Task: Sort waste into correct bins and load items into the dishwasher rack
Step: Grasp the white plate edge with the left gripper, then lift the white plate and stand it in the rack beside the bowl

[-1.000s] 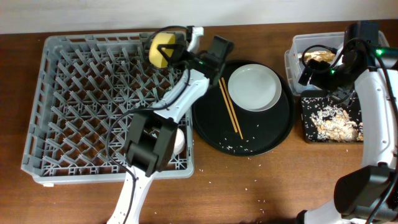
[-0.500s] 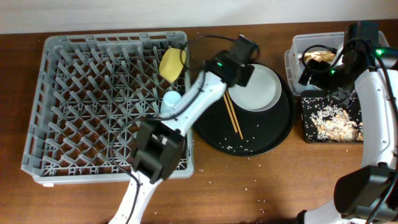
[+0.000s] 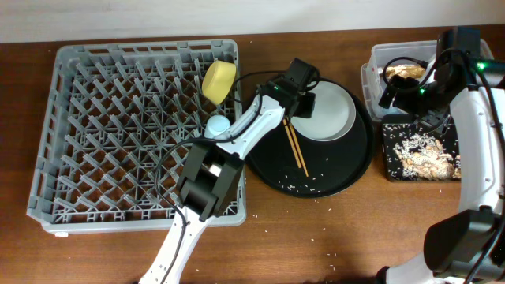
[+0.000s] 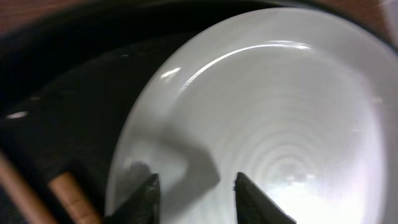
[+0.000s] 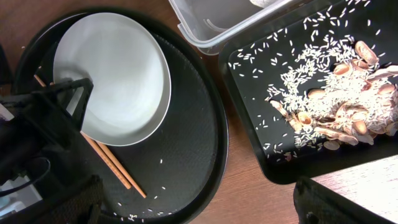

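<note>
The white plate (image 3: 327, 110) lies on a round black tray (image 3: 347, 170) beside the two chopsticks (image 3: 296, 150). My left gripper (image 3: 302, 101) is open and empty, low over the plate's left part. In the left wrist view its jaws (image 4: 194, 190) straddle the plate's surface (image 4: 280, 112), with the chopsticks (image 4: 62, 196) at the left. The yellow bowl (image 3: 218, 79) and light blue cup (image 3: 217, 125) stand in the grey rack (image 3: 102, 134). My right gripper (image 3: 410, 96) is open and empty above the bins. The white cup is hidden.
The clear tub (image 3: 375, 67) holds a tan-gold wrapper (image 3: 404, 71). The black rectangular tray (image 3: 390, 170) holds rice and brown scraps (image 3: 422, 158). The right wrist view shows the plate (image 5: 118, 74), chopsticks (image 5: 115, 168), scraps (image 5: 329, 112) and tub corner (image 5: 211, 25). Rice grains lie scattered on the round tray.
My left gripper let go of the yellow bowl at the rack's back right corner and moved right to the white plate. The right arm has not moved.
</note>
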Controlling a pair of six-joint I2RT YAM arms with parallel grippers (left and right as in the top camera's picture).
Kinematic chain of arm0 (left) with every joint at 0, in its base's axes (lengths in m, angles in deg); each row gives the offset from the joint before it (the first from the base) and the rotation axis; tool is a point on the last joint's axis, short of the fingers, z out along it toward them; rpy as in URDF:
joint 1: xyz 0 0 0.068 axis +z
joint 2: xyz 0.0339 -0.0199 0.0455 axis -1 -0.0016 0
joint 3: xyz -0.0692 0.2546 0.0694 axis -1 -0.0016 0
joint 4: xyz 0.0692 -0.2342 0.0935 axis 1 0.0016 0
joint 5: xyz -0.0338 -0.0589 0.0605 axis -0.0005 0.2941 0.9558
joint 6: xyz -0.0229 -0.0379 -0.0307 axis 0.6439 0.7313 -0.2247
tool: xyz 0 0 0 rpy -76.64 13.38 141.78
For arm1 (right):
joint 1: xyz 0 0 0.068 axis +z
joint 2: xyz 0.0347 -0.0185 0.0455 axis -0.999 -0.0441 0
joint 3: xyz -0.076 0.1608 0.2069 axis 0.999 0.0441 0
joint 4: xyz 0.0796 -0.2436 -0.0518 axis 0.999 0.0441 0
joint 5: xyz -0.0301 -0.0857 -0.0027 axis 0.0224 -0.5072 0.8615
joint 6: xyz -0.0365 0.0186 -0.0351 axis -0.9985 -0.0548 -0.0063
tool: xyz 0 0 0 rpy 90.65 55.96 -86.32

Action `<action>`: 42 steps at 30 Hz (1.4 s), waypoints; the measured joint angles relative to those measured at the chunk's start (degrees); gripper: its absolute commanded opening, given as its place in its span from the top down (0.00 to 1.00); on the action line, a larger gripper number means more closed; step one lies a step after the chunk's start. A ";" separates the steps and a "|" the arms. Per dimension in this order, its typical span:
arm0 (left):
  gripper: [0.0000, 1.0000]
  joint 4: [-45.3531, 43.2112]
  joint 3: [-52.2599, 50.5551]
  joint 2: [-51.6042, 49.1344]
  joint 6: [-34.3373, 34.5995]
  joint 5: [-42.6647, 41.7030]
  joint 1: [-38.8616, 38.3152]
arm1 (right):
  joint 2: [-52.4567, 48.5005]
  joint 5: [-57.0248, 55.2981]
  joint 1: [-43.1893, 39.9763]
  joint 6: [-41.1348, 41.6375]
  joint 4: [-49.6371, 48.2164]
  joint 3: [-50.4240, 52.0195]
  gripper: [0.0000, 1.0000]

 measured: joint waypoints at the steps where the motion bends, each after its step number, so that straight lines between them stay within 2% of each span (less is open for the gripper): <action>1: 0.53 0.28 1.03 -0.13 0.02 -2.12 0.02 | 0.00 0.00 0.00 0.02 -0.02 0.00 0.02; 2: 0.51 1.84 2.73 -0.17 -0.55 -3.37 0.02 | 0.00 0.00 0.00 0.04 -0.04 0.00 0.01; 3: 0.46 4.74 5.75 -0.52 -2.36 -4.02 0.00 | 0.00 0.02 0.00 0.00 -0.04 0.00 0.02; 5: 0.43 6.47 11.02 -0.55 -7.15 -1.20 0.02 | 0.00 0.00 0.00 0.02 -0.02 0.00 0.01; 8: 0.43 8.41 11.87 -0.87 -9.90 6.78 0.52 | 0.00 0.00 0.00 0.00 -0.02 0.00 0.02; 12: 0.45 9.27 11.87 -4.11 -9.81 7.63 1.03 | 0.00 0.00 0.00 0.04 -0.02 0.00 0.02; 16: 0.59 12.63 11.89 -4.87 -5.05 3.41 1.03 | 0.00 0.00 0.00 0.00 0.00 0.00 0.02; 21: 0.64 15.19 11.89 -4.92 -3.02 0.37 -0.15 | 0.00 0.00 0.00 0.04 -0.02 0.00 0.02; 23: 0.99 16.50 12.09 -4.92 -3.02 0.39 -0.66 | 0.00 0.00 0.00 0.02 -0.02 0.00 0.02; 28: 0.99 16.94 12.61 -4.83 -2.32 -1.03 -0.85 | 0.00 0.00 0.00 0.00 0.00 0.00 0.02; 32: 0.99 26.08 20.72 -4.70 -3.26 -0.70 -0.85 | 0.00 0.00 0.00 0.00 -0.02 0.00 0.01; 34: 0.99 32.44 29.29 -2.43 -6.21 2.91 -0.39 | 0.00 0.00 0.00 0.02 -0.02 0.00 0.02; 37: 0.99 40.61 36.37 7.39 -11.50 16.24 1.18 | 0.00 0.00 0.00 0.02 -0.09 0.00 0.02; 38: 0.99 43.15 36.65 9.99 -12.94 22.01 1.53 | 0.00 0.00 0.00 0.02 -0.02 0.00 0.01; 39: 1.00 45.62 37.00 14.10 -14.91 32.11 2.12 | 0.00 0.00 0.00 0.02 -0.02 0.00 0.02; 41: 1.00 48.35 37.40 15.32 -15.91 43.82 3.21 | 0.00 0.00 0.00 0.02 -0.04 0.00 0.02; 42: 1.00 49.68 37.33 15.32 -16.15 53.53 5.66 | 0.00 0.00 0.00 0.04 -0.02 0.00 0.01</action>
